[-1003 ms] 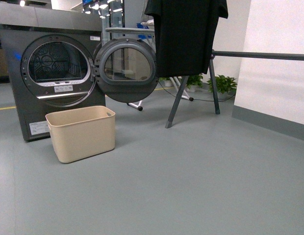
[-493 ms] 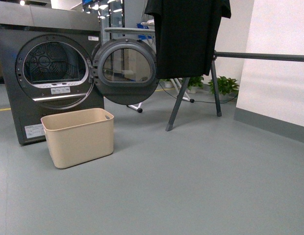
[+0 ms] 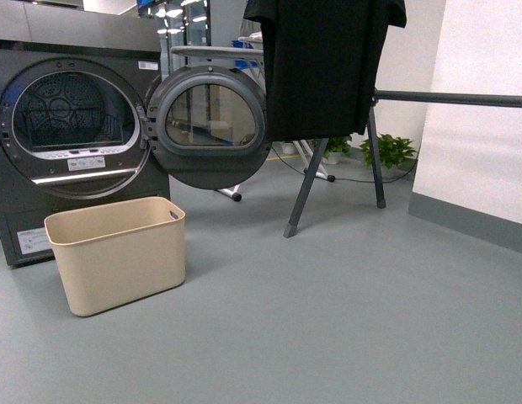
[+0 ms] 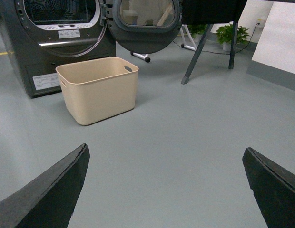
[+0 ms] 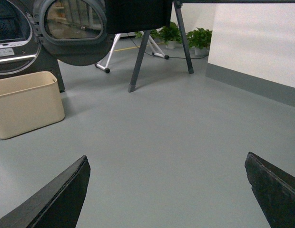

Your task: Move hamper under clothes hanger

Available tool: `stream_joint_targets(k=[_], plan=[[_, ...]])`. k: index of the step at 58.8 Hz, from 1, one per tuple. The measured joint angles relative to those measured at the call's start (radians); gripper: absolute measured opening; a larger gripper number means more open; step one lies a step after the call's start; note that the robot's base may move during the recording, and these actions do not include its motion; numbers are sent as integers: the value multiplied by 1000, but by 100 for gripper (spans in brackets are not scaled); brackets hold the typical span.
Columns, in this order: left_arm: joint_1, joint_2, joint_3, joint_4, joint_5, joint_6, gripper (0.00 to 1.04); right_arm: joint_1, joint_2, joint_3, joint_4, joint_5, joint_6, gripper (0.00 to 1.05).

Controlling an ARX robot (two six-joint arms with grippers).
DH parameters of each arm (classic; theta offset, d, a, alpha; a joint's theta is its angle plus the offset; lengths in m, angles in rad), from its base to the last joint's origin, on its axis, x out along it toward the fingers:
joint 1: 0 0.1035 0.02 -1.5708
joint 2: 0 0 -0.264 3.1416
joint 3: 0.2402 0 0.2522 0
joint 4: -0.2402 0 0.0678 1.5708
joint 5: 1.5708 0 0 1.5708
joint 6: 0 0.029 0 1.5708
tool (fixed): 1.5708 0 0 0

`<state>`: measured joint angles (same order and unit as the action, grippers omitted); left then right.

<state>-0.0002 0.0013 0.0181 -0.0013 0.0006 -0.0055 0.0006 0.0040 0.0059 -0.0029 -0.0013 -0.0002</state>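
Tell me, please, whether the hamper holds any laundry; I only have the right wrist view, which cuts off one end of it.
Observer: The left wrist view looks over the rim of the hamper: no laundry shows inside.
Operator: Thank you. What is the dark shape above the legs of the clothes hanger?
Observer: The front view shows a black garment hanging from the bar, over those legs.
Operator: Is the other arm free?
Observer: Yes, the left gripper has its jaws wide apart with nothing between them.
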Motion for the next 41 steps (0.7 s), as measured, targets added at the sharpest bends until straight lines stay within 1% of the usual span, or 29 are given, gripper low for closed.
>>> stream_joint_targets(k=[41], plan=[[0,-1,0,0,0,0,98,0,0,0,0,0,0,97]])
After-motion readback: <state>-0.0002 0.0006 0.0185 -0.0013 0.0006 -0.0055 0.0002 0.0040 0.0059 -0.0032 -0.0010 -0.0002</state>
